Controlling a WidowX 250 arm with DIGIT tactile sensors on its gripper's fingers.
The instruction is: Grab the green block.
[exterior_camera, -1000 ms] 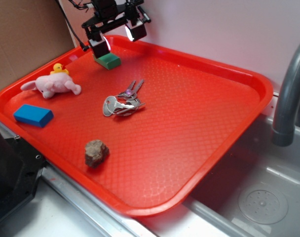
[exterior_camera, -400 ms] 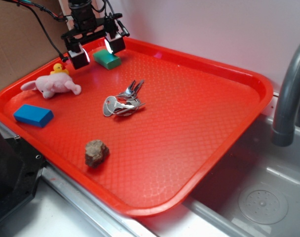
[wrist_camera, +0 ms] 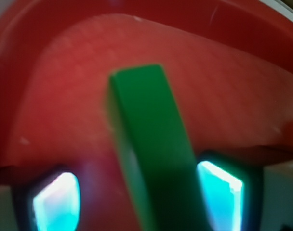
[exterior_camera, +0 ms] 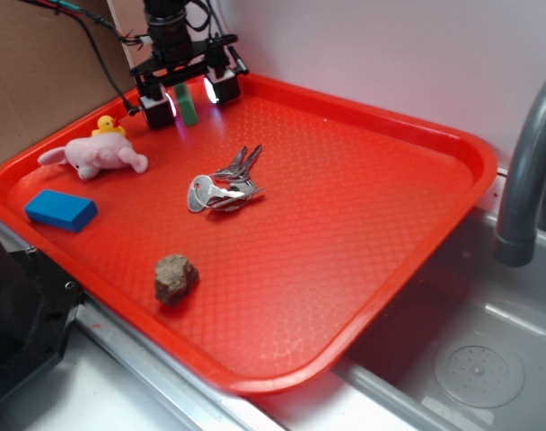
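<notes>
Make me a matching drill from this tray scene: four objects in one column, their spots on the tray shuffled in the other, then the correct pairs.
Objects:
1. green block
2. blue block
3. keys
4. rock

Places:
A. near the tray's front edge
B. middle of the tray
C. between the fingers, at the far corner
D. left edge, in front of the pink plush toy

Pairs: 1-C, 2-D, 3-B, 4-A
</notes>
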